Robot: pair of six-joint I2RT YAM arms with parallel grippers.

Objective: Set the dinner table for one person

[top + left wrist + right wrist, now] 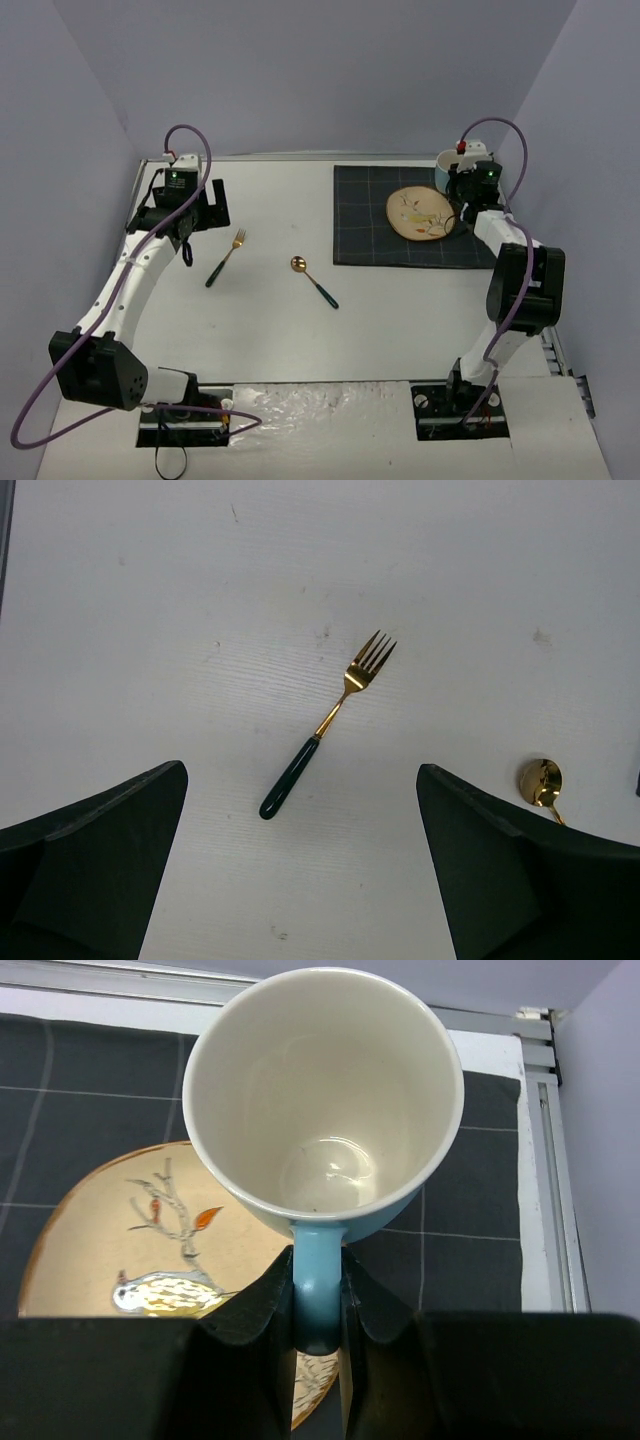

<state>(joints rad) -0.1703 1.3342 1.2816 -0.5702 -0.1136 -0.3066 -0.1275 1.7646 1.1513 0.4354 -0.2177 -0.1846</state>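
On the white dinner table (270, 330) lie a gold fork (226, 257) (325, 723) with a dark green handle and a matching gold spoon (313, 280) (541, 785). My left gripper (195, 215) (300, 865) hovers open above the table, just short of the fork's handle end, with nothing between its fingers. My right gripper (462, 180) (318, 1305) is shut on the handle of a light blue mug (450, 160) (322, 1095) with a cream inside. The mug hangs over the far right corner of the dark checked mat (365, 215) (480, 1190), beside the beige bird-painted plate (422, 214) (130, 1230).
A metal rail (535, 1055) runs along the table's far and right edges close to the mug. Grey walls (300, 70) enclose the table on three sides. Both arm bases (185, 410) sit at the near edge.
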